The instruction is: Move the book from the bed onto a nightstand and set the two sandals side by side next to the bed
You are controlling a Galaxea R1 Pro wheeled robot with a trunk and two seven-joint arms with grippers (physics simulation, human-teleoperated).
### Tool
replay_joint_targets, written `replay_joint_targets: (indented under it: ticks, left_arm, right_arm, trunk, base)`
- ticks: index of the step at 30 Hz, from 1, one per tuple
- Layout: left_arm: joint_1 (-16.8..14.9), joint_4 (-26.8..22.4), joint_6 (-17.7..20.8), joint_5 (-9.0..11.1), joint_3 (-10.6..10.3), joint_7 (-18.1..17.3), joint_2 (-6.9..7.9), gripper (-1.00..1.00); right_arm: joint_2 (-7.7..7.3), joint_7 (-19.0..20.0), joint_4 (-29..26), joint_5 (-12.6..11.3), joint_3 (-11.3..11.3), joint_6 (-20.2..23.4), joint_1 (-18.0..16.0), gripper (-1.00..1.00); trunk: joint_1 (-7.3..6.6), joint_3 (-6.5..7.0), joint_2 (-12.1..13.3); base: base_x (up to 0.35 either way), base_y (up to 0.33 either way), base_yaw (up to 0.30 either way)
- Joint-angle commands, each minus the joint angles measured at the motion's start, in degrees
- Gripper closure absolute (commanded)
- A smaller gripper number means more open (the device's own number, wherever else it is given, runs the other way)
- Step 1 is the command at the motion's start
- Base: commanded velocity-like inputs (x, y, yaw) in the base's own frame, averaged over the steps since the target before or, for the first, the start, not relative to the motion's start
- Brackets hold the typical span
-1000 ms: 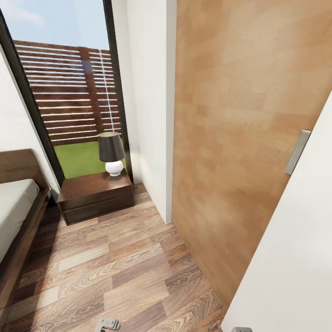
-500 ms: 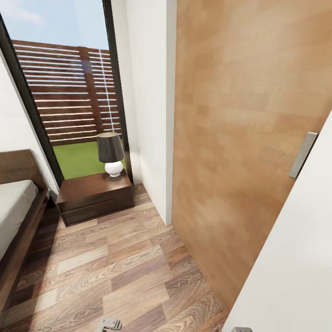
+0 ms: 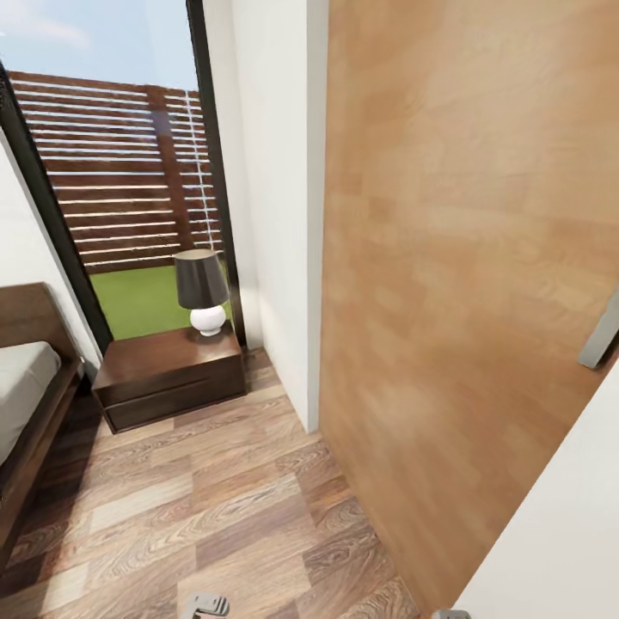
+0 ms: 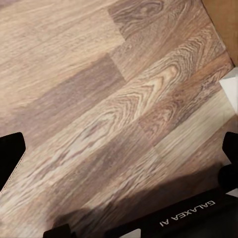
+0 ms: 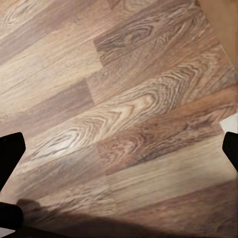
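Note:
The bed (image 3: 26, 404), a dark wood frame with a grey mattress, shows at the left edge of the head view. Beside it under the tall window stands the nightstand (image 3: 163, 378), low and dark brown, with a lamp on its top. The book and the sandals are out of view. My left gripper (image 4: 119, 158) hangs open over bare plank floor, its dark fingertips (image 4: 11, 158) far apart with nothing between them. My right gripper (image 5: 119, 148) is open the same way above the floor, fingertips (image 5: 10, 151) spread wide.
A black-shaded lamp with a white base (image 3: 202, 288) stands on the nightstand. A white wall corner (image 3: 279, 258) and a large wooden door (image 3: 464, 284) with a metal handle (image 3: 602, 331) close off the right side. Wood-plank floor (image 3: 198, 507) runs between bed and door.
The head camera has moved forward: the nightstand and bed slid towards the picture's left and the door handle towards its right edge. Nothing in the room itself moved.

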Motion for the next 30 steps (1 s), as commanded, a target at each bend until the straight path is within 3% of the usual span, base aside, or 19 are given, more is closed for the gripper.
replay_joint_targets:
  ticks: [1,6,18,30]
  left_arm:
    - [-0.04,0.02,-0.16,-0.6,0.47,-0.16,0.01,-1.0]
    - [-0.04,0.02,-0.16,-0.6,0.47,-0.16,0.0,-1.0]
    - [-0.04,0.01,-0.16,-0.6,0.47,-0.16,0.0,-1.0]
    - [-0.04,0.05,-0.16,-0.59,0.47,-0.16,0.0,-1.0]
  right_arm:
    - [-0.02,0.39,0.26,-0.55,0.05,-0.29,-0.09,-1.0]
    - [-0.02,0.4,0.26,-0.55,0.05,-0.29,-0.09,-1.0]
    - [0.0,0.4,0.26,-0.55,0.05,-0.29,-0.09,-1.0]
    - [-0.02,0.35,0.27,-0.55,0.05,-0.29,-0.09,-1.0]
  trunk:
    - [0.02,-0.08,-0.03]
    - [0.02,-0.18,-0.03]
    - [0.02,-0.19,-0.03]
    - [0.02,-0.19,-0.03]
  base:
    - [0.129,-0.011,0.197]
    - [0.06,-0.005,0.18]
    - [0.009,0.0,0.011]
    - [0.282,0.0,0.06]
